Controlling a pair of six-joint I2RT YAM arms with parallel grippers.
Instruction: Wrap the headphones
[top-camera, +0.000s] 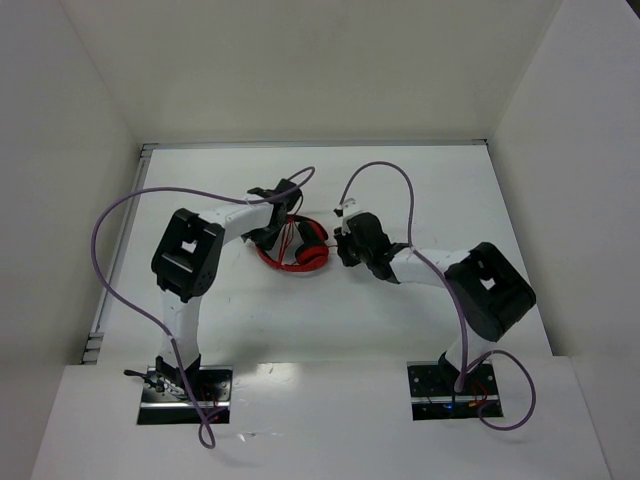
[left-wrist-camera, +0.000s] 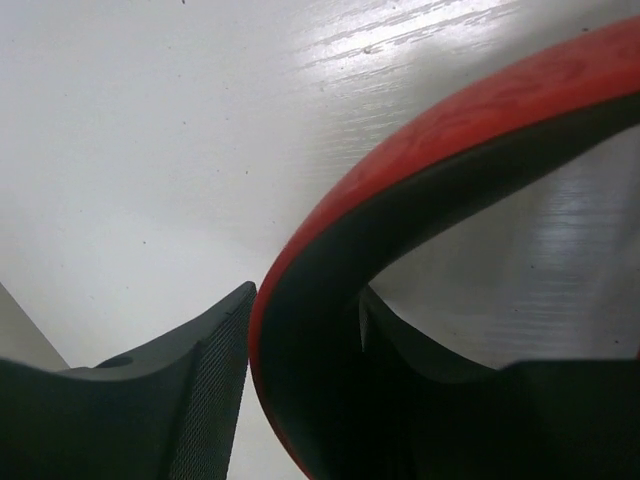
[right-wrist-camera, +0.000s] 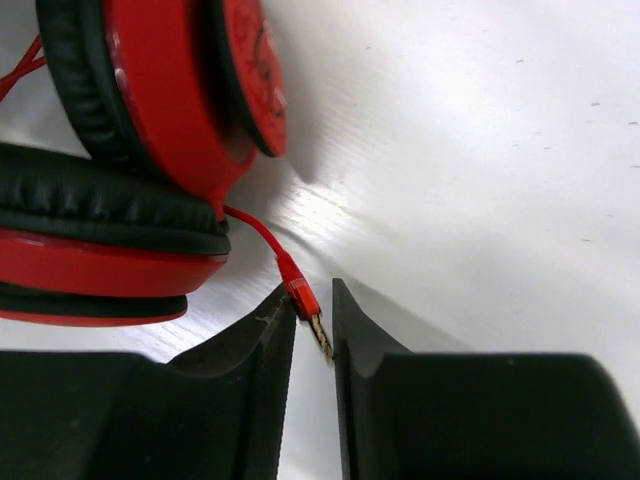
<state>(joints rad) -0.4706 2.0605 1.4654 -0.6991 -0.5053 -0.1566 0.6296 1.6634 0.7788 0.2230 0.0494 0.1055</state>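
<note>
The red headphones (top-camera: 300, 262) lie at the middle of the white table (top-camera: 420, 190), with the thin red cord (top-camera: 292, 238) bunched across them. My left gripper (top-camera: 272, 235) is at their left side. In the left wrist view its jaws (left-wrist-camera: 308, 300) stand open around the red band (left-wrist-camera: 450, 110) with black padding; a gap shows at the left finger (left-wrist-camera: 200, 400). My right gripper (top-camera: 342, 243) is just right of the cups (right-wrist-camera: 150, 100). Its jaws (right-wrist-camera: 313, 300) are narrowly open, and the cord's red plug (right-wrist-camera: 303, 296) with its gold tip lies loose between them.
White walls close in the table on the left, back and right. Thick purple robot cables (top-camera: 110, 260) (top-camera: 400, 185) loop above both arms. The arm bases (top-camera: 185, 385) (top-camera: 450, 385) sit at the near edge.
</note>
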